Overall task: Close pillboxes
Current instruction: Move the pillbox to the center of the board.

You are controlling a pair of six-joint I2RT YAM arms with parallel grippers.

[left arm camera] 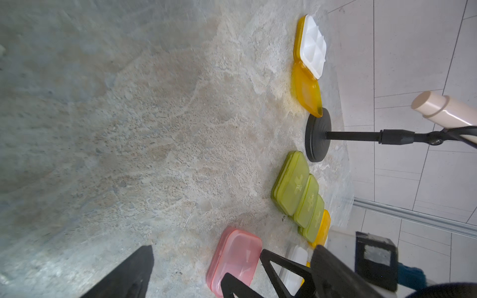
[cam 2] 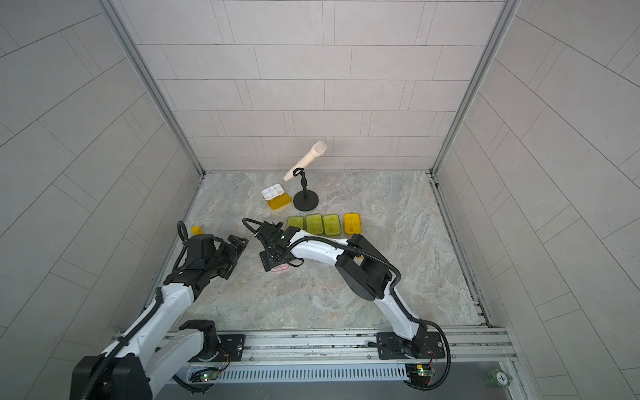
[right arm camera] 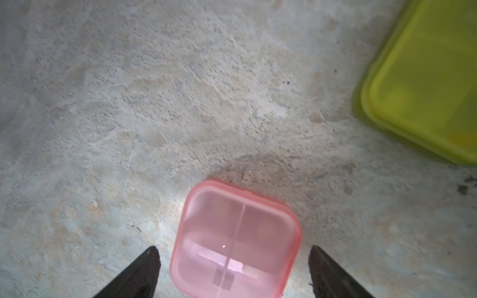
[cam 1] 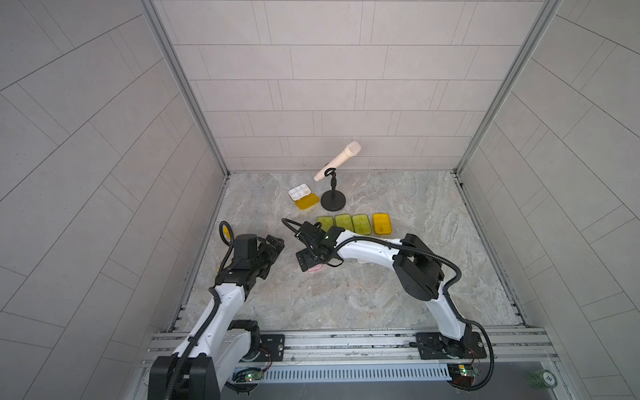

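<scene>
Your left claw [cam 1: 273, 256] hangs wide open and empty, nearer you than the stand [cam 1: 333, 202] and well to its left. A yellow bottle [cam 2: 196, 229] is half hidden behind the left arm [cam 1: 225, 301]. Your right claw [right arm camera: 233, 249] stands open astride the pink box [right arm camera: 236, 222], a gap showing at each finger, nothing gripped. That box lies shut on the tabletop [cam 1: 346, 294], nearer you than the stand and slightly left of it. In both top views the claw covers most of it. Under the right arm [cam 1: 367, 247] a white box [left arm camera: 296, 260] shows only in part, and you cannot tell whether it is closed. Just this side of the stand, three green boxes [cam 1: 344, 223] and one orange box [cam 1: 382, 223] sit shut in a tight row running to its right; the wrist cuts off the leftmost green. Just left of the stand's base, the open box [cam 1: 303, 195] lies with white tray and orange lid spread apart. Open marbled tabletop stretches toward you and to the stand's right. Tiled walls [cam 1: 311, 86] close three sides, the back one just beyond the stand.
</scene>
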